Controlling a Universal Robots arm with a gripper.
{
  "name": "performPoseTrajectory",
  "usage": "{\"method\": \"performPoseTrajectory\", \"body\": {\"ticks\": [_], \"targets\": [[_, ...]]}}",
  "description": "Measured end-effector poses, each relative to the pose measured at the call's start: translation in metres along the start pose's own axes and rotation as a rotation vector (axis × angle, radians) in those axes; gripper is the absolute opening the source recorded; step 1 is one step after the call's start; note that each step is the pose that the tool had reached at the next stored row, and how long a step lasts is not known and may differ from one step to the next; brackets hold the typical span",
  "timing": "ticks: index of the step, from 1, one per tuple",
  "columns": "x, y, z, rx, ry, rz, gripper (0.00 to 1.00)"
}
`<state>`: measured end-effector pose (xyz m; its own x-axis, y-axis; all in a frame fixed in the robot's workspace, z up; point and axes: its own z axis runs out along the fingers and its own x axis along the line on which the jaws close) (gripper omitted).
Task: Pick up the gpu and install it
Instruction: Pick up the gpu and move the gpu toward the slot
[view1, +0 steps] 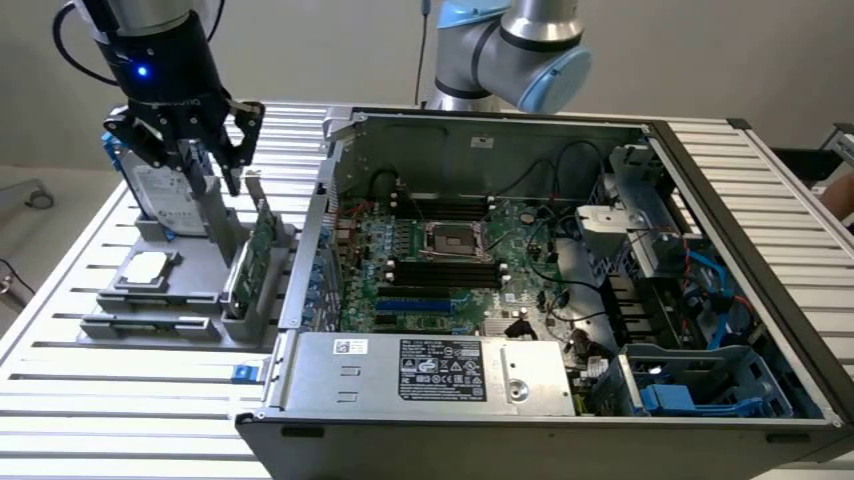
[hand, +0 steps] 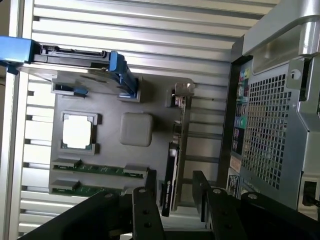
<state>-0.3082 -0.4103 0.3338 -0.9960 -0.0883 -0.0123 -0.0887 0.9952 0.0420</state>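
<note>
The gpu stands on its long edge in a slot of the grey holder, green board facing the computer case, on the exterior view's left. My gripper hangs over the card's middle, fingers pointing down. In the wrist view the gpu shows edge-on as a thin dark strip with its silver bracket at one end. My gripper is open and still above that edge, with one black finger on each side of it in the wrist view. Nothing is held.
The holder also carries a silver hard drive in a blue frame, a square processor chip and two memory sticks. The open computer case with its motherboard lies right beside the holder. A second arm stands behind the case.
</note>
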Motion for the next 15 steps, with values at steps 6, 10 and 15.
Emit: {"method": "performPoseTrajectory", "body": {"ticks": [6, 10, 15], "targets": [[0.006, 0.0, 0.0109, 0.0009, -0.0036, 0.02, 0.42], [0.006, -0.0006, 0.0182, 0.0011, -0.0054, 0.026, 0.42], [0.004, -0.0025, 0.0272, 0.0016, -0.01, 0.029, 0.42]]}}
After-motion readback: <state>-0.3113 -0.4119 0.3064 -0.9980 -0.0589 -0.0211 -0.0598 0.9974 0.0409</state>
